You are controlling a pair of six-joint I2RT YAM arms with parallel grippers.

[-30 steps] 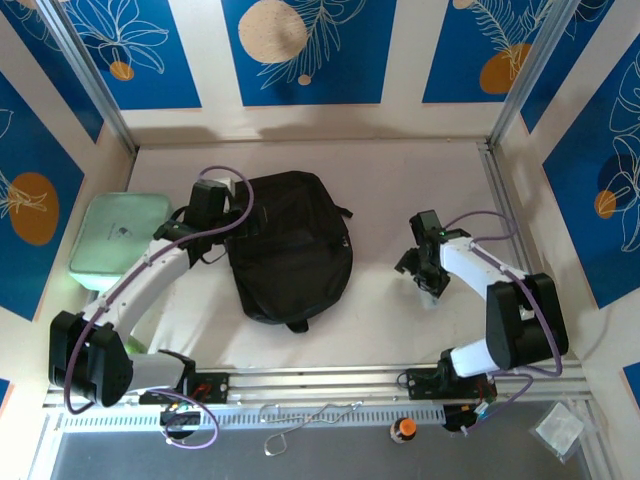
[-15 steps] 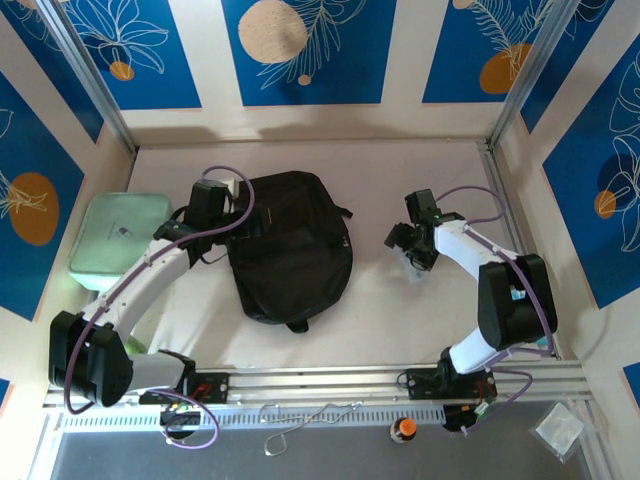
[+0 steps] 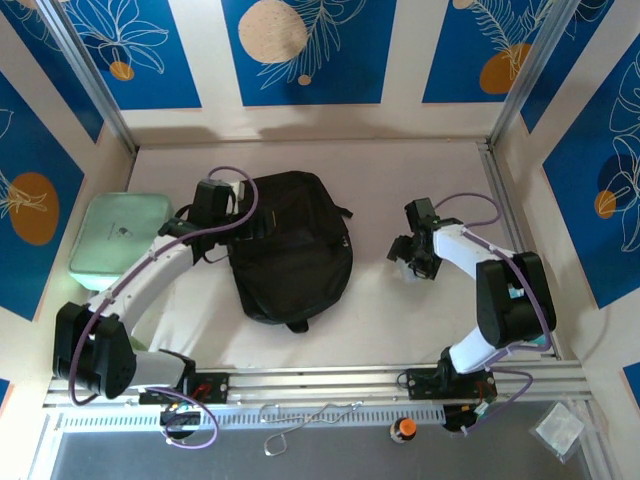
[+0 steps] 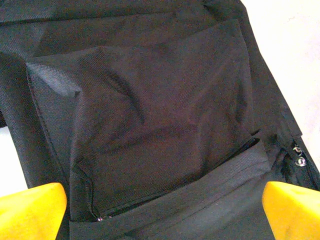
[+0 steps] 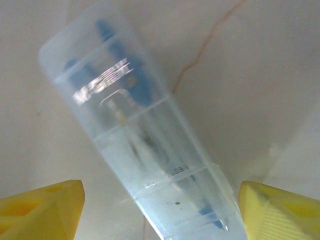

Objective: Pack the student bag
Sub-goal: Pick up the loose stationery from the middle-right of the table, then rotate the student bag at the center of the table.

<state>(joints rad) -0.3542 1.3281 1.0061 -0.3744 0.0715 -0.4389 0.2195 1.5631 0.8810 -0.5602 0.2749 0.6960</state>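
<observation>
The student bag [image 3: 290,250], a large black backpack, lies flat in the middle of the table. My left gripper [image 3: 245,222] hovers over its left side, open. In the left wrist view the two yellow fingertips [image 4: 32,210] stand wide apart above the bag's front pocket [image 4: 150,115], and my left gripper [image 4: 165,205] has only fabric between them. To the right, my right gripper [image 3: 412,260] is open over a clear plastic case [image 5: 140,145] of blue writing tools. The case lies slanted on the table between the fingers of my right gripper [image 5: 160,207].
A mint-green zip case [image 3: 115,238] lies at the left edge, beside the left arm. Panel walls close in the pale table [image 3: 400,180] on three sides. An orange-capped item [image 3: 403,428] and a wire hook [image 3: 300,425] lie in front of the rail.
My right gripper has moved forward and left and now stands over the clear case. The left arm has barely shifted.
</observation>
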